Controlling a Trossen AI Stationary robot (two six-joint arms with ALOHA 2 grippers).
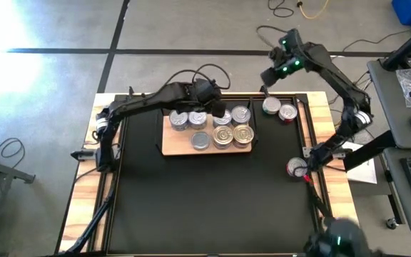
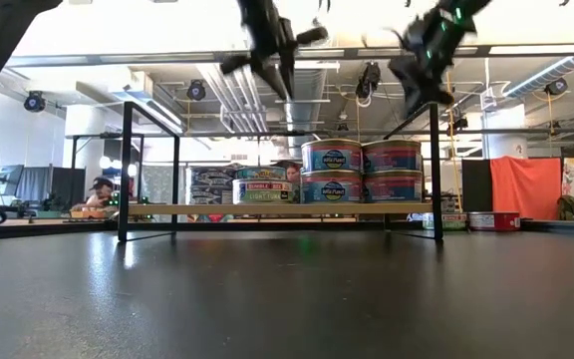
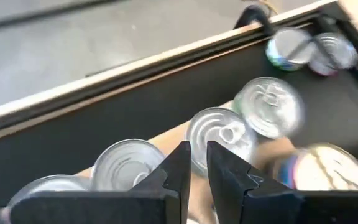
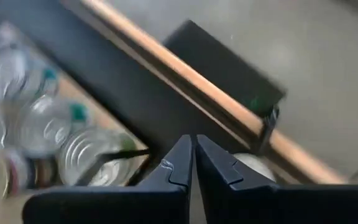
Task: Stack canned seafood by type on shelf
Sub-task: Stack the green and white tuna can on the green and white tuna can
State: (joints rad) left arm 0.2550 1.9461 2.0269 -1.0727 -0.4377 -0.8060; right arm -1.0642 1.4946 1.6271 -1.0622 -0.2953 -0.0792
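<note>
Now | left claw (image 1: 218, 108) nearly closed, empty, above shelf (image 1: 170, 146) tins | right claw (image 1: 265, 89) shut, probably empty, near loose cans (image 1: 279, 109) | open yours wide before descending squarely.

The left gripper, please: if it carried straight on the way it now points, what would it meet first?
Probably the silver-topped can on the shelf, just beyond the left gripper and its nearly shut, empty fingers; depth is unclear.
</note>
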